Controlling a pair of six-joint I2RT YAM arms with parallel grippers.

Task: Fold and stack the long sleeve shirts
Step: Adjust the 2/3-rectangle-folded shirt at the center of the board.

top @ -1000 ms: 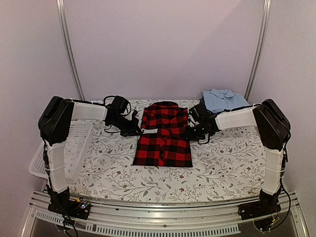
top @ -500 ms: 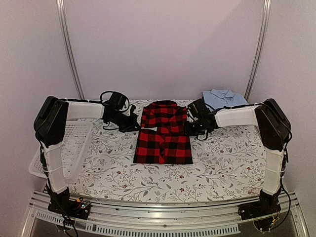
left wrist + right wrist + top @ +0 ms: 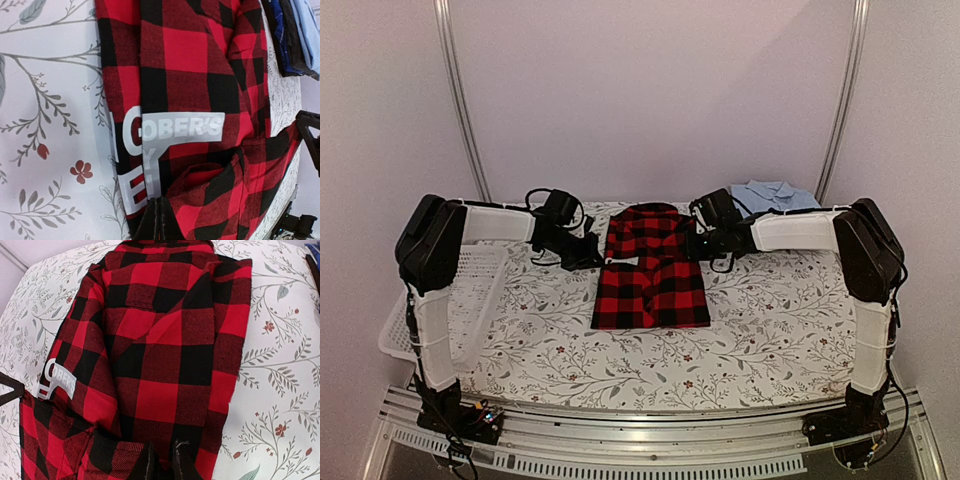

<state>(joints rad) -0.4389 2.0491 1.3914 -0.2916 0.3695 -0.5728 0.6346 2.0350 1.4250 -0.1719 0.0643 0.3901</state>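
Observation:
The red-and-black check shirt lies folded lengthwise in the middle of the table, collar to the back. A white printed label shows on its left side. My left gripper is at the shirt's left edge, its jaws pressed together on the fabric. My right gripper is at the shirt's right edge, and its fingers pinch a fold of the check cloth. A folded light blue shirt lies at the back right, on top of dark navy ones.
A white mesh basket stands at the table's left edge under the left arm. The floral tablecloth covers the table. Metal frame posts stand at the back corners.
My right gripper has risen a little at the shirt's right edge. My left gripper has stayed at the left edge. The shirt's near hem has shifted slightly toward the back.

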